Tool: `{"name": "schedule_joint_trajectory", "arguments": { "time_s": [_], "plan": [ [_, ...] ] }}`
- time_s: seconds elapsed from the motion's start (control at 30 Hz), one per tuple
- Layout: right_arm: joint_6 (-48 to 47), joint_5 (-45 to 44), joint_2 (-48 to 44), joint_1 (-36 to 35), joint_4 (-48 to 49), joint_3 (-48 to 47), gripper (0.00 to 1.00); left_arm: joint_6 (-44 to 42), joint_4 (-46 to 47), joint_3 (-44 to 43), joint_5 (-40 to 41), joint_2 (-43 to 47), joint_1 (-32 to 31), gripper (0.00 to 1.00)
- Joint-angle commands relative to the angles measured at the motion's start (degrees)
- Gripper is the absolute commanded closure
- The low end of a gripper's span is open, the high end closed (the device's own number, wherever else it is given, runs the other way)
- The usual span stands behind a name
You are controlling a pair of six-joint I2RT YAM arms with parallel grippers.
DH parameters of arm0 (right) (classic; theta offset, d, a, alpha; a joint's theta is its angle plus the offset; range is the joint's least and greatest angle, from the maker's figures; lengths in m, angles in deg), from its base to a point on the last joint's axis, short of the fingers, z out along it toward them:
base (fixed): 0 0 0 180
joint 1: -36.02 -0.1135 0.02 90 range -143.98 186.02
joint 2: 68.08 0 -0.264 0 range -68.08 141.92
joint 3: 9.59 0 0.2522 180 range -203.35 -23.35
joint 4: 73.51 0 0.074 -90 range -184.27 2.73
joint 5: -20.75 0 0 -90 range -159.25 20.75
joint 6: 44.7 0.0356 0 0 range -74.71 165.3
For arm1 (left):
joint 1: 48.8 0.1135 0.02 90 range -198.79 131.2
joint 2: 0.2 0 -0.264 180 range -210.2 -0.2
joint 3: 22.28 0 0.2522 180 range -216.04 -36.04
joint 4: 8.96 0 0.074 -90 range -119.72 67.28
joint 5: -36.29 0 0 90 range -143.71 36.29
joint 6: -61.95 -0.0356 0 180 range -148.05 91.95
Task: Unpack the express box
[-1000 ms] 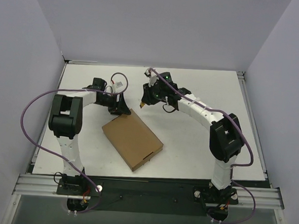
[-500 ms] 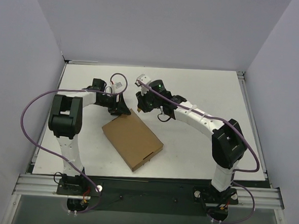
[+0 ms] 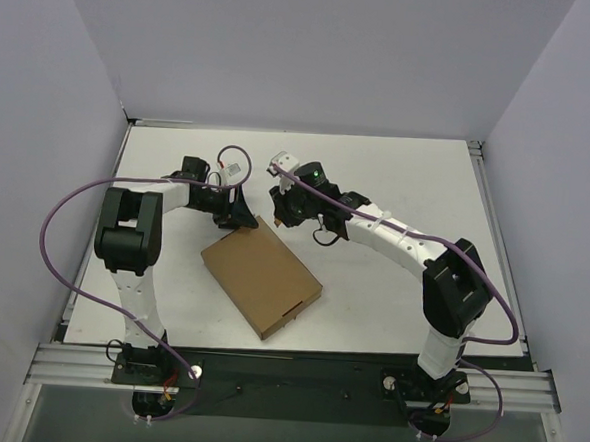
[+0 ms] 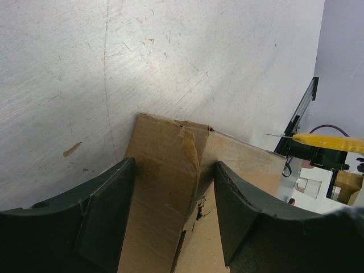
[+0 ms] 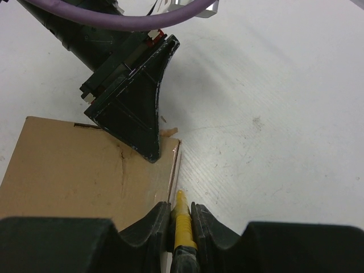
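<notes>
Diagonally across the middle of the white table (image 3: 407,188) lies the flat, plain brown corrugated cardboard express box (image 3: 262,276), lid shut, contents hidden. The left gripper (image 4: 173,165) stands open, jaws straddling the box's far corner. The right gripper (image 5: 180,208) is clamped on a small yellow-handled tool (image 5: 182,226), its tip at the box's edge beside that corner.

flat rectangular brown corrugated cardboard box (image 3: 261,277): plain tan, no print, with a darker torn edge between the left claw (image 4: 173,170) fingers. Both claws matte black. Slim yellow-handled tool (image 5: 181,224) in the right claw (image 5: 181,206): bright yellow. Scratched white surface (image 4: 170,57) ahead of the left claw, one small brown fleck (image 4: 72,149). Cable (image 5: 114,21) purple.
</notes>
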Motion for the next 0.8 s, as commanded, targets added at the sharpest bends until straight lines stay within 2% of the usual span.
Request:
{"name": "schedule_joint_trajectory", "arguments": {
  "time_s": [0.0, 0.5, 0.77],
  "plan": [
    [0.76, 0.23, -2.17, -0.33, -0.46, 0.61, 1.00, -2.09, -2.46, 1.72, 6.11, -0.63, -0.83, 0.36],
    [3.48, -0.47, -3.32, -1.20, -1.34, 1.49, 1.00, -2.00, -2.46, 1.80, 6.19, -0.63, -0.83, 0.37],
    [3.40, -5.56, -7.35, -2.44, -8.11, 2.28, 1.00, -2.27, -2.72, 2.06, 6.63, -0.19, -0.83, 0.38]
  ]
}}
